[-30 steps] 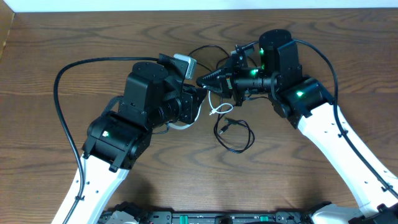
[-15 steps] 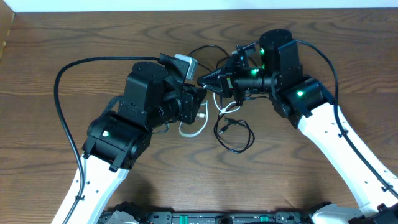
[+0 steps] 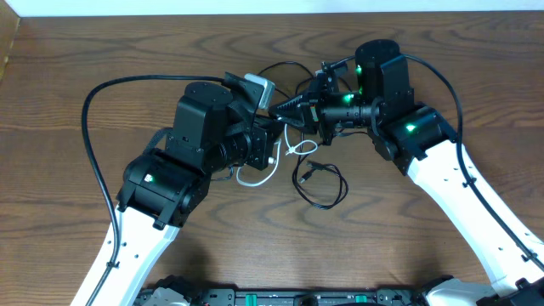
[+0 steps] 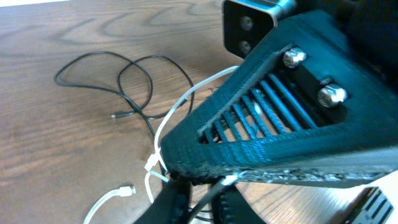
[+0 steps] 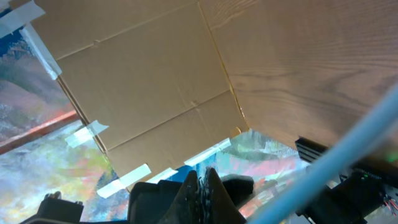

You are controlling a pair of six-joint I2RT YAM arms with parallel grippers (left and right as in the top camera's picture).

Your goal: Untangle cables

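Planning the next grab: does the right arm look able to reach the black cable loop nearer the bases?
Probably yes: that black cable loop lies uncovered beside the right arm; the right gripper is shut.

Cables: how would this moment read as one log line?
white cable: between the arms | black cable: loose loop on table | right jaws: shut | left jaws: unclear

Overhead view looks straight down on the counter [image 3: 68, 51]. Left wrist view sits close behind the left claw [image 4: 202, 202], facing cables [image 4: 124, 116] beyond it, which overhead also shows. Right wrist view looks sideways and slightly down past the right claw [image 5: 200, 186] toward cardboard [image 5: 137, 81].
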